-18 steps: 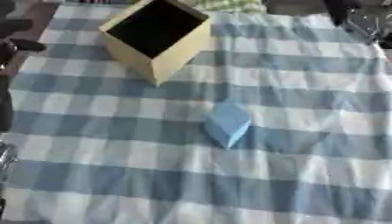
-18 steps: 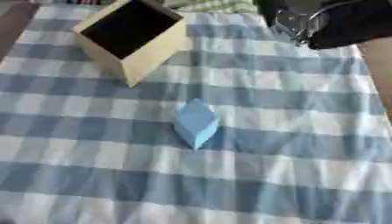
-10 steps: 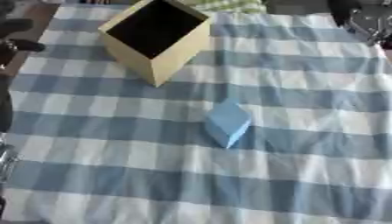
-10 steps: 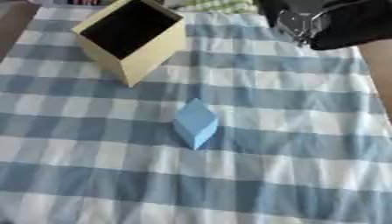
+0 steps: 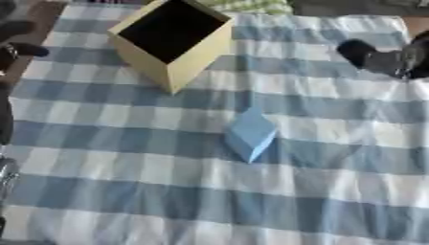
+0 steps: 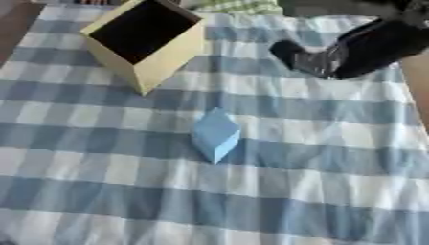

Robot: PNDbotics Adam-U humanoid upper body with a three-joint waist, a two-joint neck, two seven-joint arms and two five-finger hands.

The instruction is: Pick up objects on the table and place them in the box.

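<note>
on checked cloth [image 5: 100,191]: 1 blue block [image 5: 250,134], 1 box [image 5: 172,43].

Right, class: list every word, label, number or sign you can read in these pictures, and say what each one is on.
None can be read.
The tan box: plain sides, dark inside, no label.
The light blue block: plain faces, no print.
The blue-and-white checked cloth: pattern only, no text.
The right hand: black, no legible marking.
Dark strip at the far edge: too blurred to tell.
</note>
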